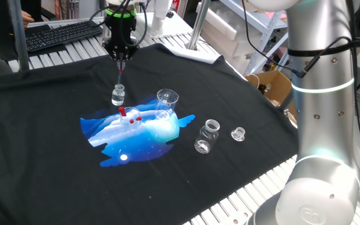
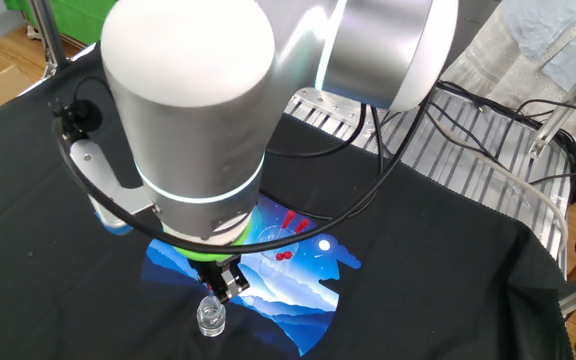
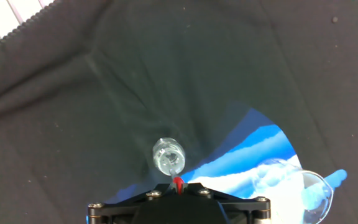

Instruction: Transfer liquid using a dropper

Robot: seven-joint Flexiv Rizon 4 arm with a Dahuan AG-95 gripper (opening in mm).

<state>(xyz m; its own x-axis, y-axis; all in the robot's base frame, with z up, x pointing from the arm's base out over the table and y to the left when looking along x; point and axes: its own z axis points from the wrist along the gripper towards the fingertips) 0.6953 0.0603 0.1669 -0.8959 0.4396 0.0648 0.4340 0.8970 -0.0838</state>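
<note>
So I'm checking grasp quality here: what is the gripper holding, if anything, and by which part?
The gripper holds the dropper by its red bulb end, with the clear tube hanging down over the small vial.

A small vial [image 1: 118, 96] is placed on the cloth [image 1: 55, 162], directly beneath the gripper [image 1: 121, 60]. To its right a beaker [image 1: 166, 103] is set, with a jar [image 1: 207, 137] and a stopper [image 1: 238, 134] farther right.

Black cloth [image 1: 242, 100]; keyboard [image 1: 61, 34] behind
</note>
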